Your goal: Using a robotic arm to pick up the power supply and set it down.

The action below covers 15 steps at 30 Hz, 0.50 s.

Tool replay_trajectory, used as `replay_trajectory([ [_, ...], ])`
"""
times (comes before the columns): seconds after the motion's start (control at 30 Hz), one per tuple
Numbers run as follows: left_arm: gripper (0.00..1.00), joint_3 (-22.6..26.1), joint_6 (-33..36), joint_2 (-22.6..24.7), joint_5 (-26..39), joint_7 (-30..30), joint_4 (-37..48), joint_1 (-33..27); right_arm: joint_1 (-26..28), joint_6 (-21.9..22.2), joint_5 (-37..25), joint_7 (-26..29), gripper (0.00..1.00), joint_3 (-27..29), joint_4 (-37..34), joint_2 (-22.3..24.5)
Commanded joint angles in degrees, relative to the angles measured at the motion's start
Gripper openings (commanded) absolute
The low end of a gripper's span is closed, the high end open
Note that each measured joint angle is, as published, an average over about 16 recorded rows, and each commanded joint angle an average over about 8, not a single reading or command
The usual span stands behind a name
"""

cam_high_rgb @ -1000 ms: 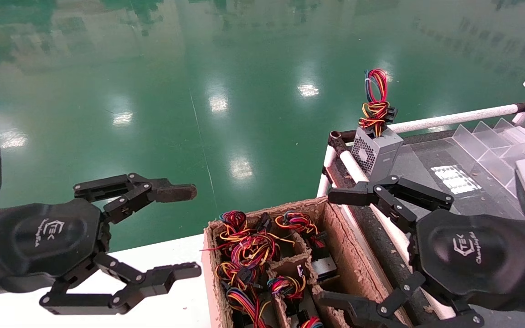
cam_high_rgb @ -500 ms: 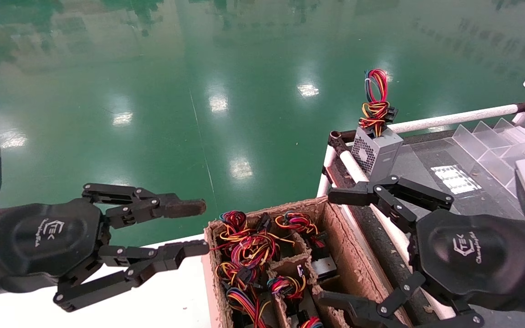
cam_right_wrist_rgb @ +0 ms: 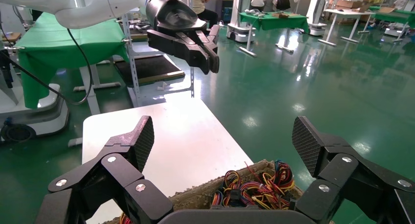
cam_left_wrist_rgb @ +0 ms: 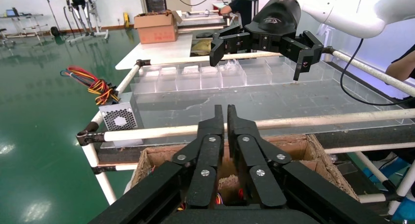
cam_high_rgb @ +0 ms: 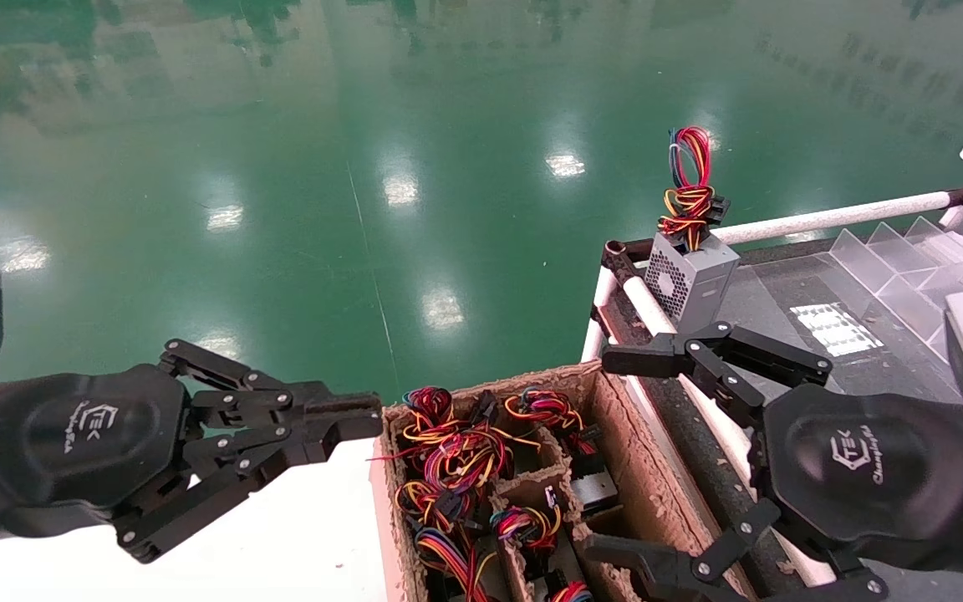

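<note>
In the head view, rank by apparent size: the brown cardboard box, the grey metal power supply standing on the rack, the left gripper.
1. Brown cardboard box, though cut off by the frame edge.
2. Black left gripper, shut; it looks large partly because it is near the camera.
3. Grey metal power supply, farther off, so its true size relative to the gripper is unsure.

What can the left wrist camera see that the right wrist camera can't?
Only the left wrist view shows the grey power supply standing on the clear-topped rack, and the right claw open above that rack. Only the right wrist view shows the white table and the left claw shut over it. Both show the cardboard box of coloured wires.
</note>
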Motion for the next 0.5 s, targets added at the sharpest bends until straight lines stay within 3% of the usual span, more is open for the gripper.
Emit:
replay_trajectory([
  [0.03, 0.0, 0.0, 0.0, 0.0, 0.0, 0.0, 0.0, 0.0, 0.0, 0.0, 0.0, 0.0, 1.0, 0.0, 0.0, 0.0],
  [0.1, 0.03, 0.0, 0.0, 0.0, 0.0, 0.0, 0.0, 0.0, 0.0, 0.0, 0.0, 0.0, 1.0, 0.0, 0.0, 0.0],
  [0.37, 0.99, 0.0, 0.0, 0.0, 0.0, 0.0, 0.0, 0.0, 0.0, 0.0, 0.0, 0.0, 1.0, 0.0, 0.0, 0.0],
  [0.5, 1.0, 0.0, 0.0, 0.0, 0.0, 0.0, 0.0, 0.0, -0.02, 0.0, 0.0, 0.02, 1.0, 0.0, 0.02, 0.01],
])
